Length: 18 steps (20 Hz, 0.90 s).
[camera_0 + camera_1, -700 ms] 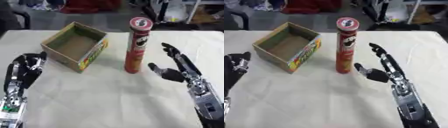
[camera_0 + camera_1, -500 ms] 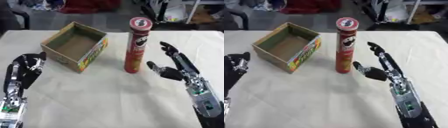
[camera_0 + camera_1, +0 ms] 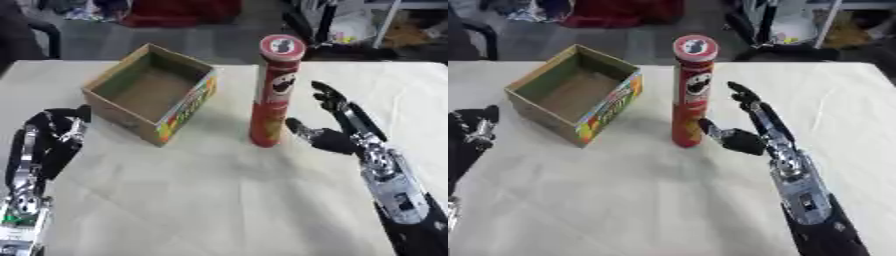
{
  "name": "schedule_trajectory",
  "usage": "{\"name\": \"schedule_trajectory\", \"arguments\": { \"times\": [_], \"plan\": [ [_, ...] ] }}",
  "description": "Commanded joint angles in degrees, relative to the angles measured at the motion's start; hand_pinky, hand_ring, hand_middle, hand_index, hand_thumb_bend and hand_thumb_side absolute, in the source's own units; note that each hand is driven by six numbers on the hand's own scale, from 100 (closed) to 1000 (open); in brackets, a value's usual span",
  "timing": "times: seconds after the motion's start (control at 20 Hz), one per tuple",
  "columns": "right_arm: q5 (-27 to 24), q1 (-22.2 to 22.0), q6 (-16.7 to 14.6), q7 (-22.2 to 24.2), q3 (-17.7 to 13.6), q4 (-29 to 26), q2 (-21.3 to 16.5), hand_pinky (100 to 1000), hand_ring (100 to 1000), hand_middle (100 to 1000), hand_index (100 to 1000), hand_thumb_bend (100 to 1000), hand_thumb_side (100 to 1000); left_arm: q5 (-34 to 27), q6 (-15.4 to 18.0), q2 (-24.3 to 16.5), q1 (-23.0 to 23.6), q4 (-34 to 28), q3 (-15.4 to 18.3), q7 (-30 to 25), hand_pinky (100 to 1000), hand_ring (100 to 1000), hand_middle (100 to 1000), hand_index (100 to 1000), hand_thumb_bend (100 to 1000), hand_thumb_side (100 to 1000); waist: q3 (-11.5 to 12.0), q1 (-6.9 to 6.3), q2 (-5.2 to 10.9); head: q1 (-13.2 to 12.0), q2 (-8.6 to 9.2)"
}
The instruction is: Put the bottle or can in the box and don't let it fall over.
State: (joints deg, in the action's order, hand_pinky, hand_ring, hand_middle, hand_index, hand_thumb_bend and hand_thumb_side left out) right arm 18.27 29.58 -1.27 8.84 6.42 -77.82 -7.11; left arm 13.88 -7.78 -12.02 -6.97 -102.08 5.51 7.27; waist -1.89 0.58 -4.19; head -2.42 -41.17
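Upright on the cloth-covered surface [image 3: 219, 200]: tall red cylindrical can [image 3: 273, 95], long axis vertical, lid up, right of open cardboard box [image 3: 149, 97]. Just right: right hand [image 3: 337, 132], fingers spread, not touching. Near left: left hand [image 3: 57, 135], fingers curled, half closed.

A smooth, glossy red tube can [image 3: 271, 95] is being shown with a printed label and a pale lid. The box [image 3: 149, 97] at nine o'clock of it is being seen as matt brown cardboard with glossy coloured print on one side. The table [image 3: 219, 200] is being covered by a matt, creased cream cloth. The right hand [image 3: 750, 135] and left hand [image 3: 57, 135] are being seen as black plastic with silver metal.
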Motion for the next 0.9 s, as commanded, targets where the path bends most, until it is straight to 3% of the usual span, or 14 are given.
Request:
{"name": "schedule_trajectory", "arguments": {
  "times": [0.05,0.9],
  "plan": [
    [-0.8,2.19,-0.2,0.54,-0.11,1.56,0.28,998,996,1000,1000,472,394,0.32,0.11,-0.44,-0.24,-0.7,0.24,-0.37,467,475,454,656,409,611,0.26,-0.51,1.29,0.29,0.66],
    [2.83,7.01,-0.91,-1.55,-2.04,9.84,1.75,994,994,1000,1000,482,392,0.47,0.28,-0.31,-0.5,-0.65,0.1,-1.14,473,479,441,661,402,616,1.46,-0.68,0.92,0.72,0.84]
  ]
}}
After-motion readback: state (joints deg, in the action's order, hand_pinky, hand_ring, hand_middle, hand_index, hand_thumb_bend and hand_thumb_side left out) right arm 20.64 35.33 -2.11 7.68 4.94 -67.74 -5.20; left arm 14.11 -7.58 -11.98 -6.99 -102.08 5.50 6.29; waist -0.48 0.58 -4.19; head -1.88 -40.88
